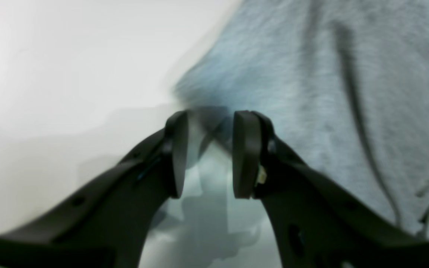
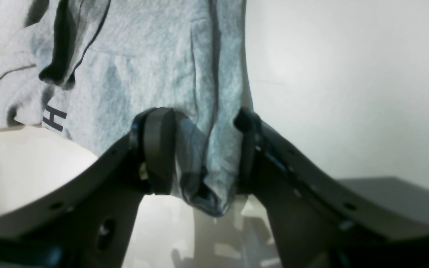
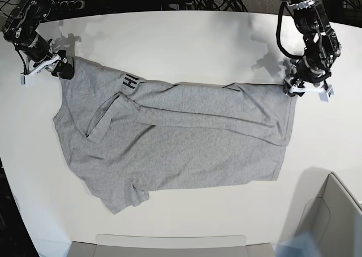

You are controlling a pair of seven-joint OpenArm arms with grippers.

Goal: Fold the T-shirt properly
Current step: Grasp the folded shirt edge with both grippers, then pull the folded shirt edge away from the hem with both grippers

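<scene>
The T-shirt (image 3: 181, 138) lies spread across the white counter (image 3: 186, 42), plain side mostly up, with its upper edge folded down in a long band and a bit of black lettering (image 3: 130, 82) showing near one top corner. You have one pincer at each of the two top corners.

Your right pincer (image 2: 203, 152) stands with its jaws wide apart and a bunched corner of the cloth between them; the pads look to be beside the fabric rather than pinching it. Your left pincer (image 1: 209, 154) is also open, with bare counter between the pads and the shirt's corner just past the tips.

If the step in hand is taking hold of the two top corners, as it appears, get each corner between the pads before you close them, so neither pad drags the corner and spoils the band. On the right, take particular care, because the cloth sits deep between the jaws and could snag. Check that the folded edge runs straight from corner to corner before you go for the next fold; it looks slightly slanted and creased near the middle.

By count: one T-shirt, two pincers, one counter, and one pale bin (image 3: 334, 223) at the near corner, partly in view.
</scene>
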